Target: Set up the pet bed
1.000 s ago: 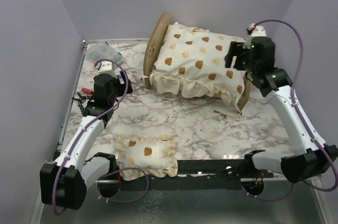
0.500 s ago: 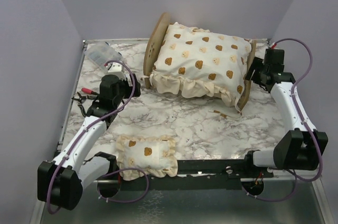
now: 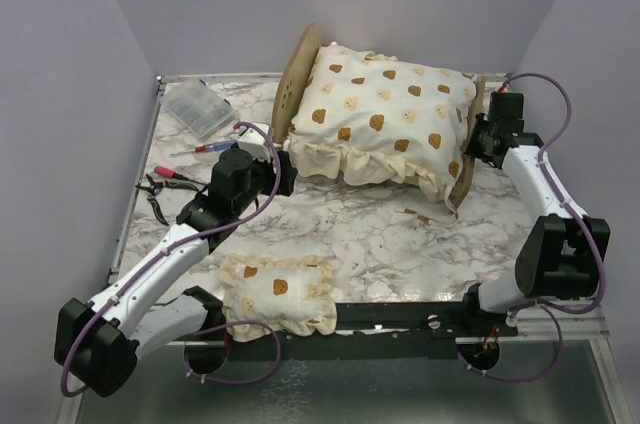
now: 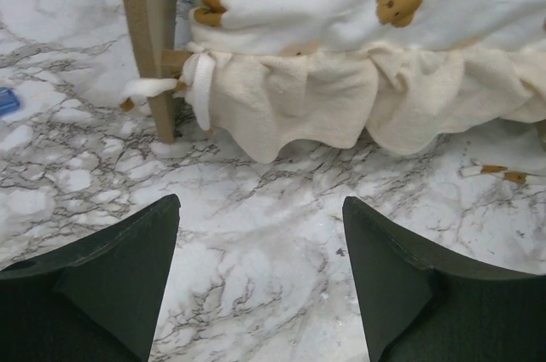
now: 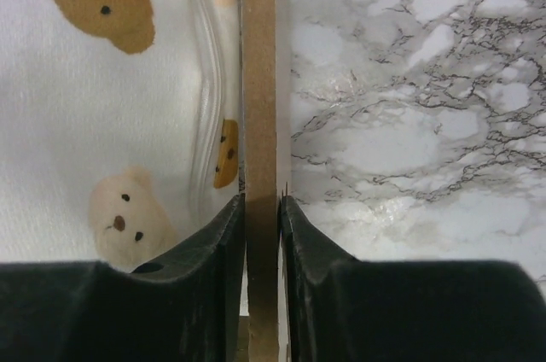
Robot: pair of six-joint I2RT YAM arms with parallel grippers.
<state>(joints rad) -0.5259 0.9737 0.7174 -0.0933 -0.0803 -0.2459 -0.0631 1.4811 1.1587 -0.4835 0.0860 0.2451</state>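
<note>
The marble bench (image 3: 370,234) carries the pet bed (image 3: 292,84) at its far middle, standing on its legs with the headboard (image 4: 149,29) to our left and the footboard (image 5: 258,80) to our right. The big bear-print cushion (image 3: 385,109) lies on the frame, its ruffle (image 4: 341,110) spilling over the near side. The right claw (image 5: 262,208) is clamped on the footboard's thin plywood edge, one finger on the cushion side and one on the outer side. The left claw (image 4: 260,208) hangs well above the bench with its fingers wide apart and nothing between them, facing the headboard's near leg. The small matching pillow (image 3: 278,294) lies well apart, at the near edge. A white tie (image 4: 198,84) is knotted at the headboard leg.

We judge the step to be steadying and squaring the frame. To do it well we would keep the right grip flat on the wood, clear of the fabric, and bring the left claw in low to the leg, under the ruffle, so nothing snags or tips
</note>
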